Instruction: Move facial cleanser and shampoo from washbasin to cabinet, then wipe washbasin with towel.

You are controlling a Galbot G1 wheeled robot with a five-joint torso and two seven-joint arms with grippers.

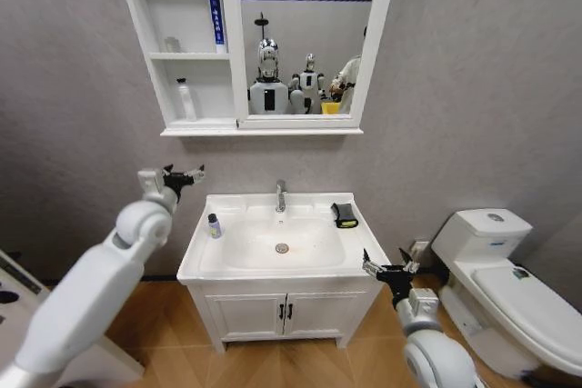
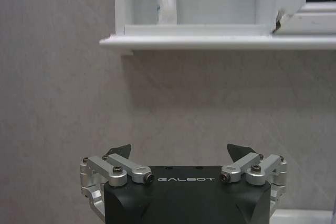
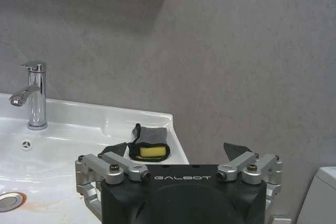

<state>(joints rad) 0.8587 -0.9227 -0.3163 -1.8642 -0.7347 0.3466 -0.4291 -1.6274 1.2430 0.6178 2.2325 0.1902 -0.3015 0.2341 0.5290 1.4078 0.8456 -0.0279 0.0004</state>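
Head view: the white bottle of facial cleanser (image 1: 186,99) already stands in the lower open compartment of the cabinet (image 1: 142,20), so that part of the job appears done. The purple shampoo (image 1: 214,225) remains on the left rim of the washbasin (image 1: 282,272), and the towel (image 1: 345,215) lies folded on the right rim, near the tap (image 1: 280,195). Judged from this, one bottle is still to be moved and the wiping is not begun.

The left gripper (image 1: 191,174) is raised near the wall, between cabinet and washbasin, fingers wide and empty. The right gripper (image 1: 389,270) hangs beside the washbasin's right front corner, fingers likewise wide and empty.

Left wrist view adds a close look at the cabinet's bottom ledge (image 2: 220,43) directly above the gripper, with the cleanser's body behind it. Right wrist view shows the towel's yellow-green edge and its position on the counter well clear of the fingers, which the head view gives only coarsely.
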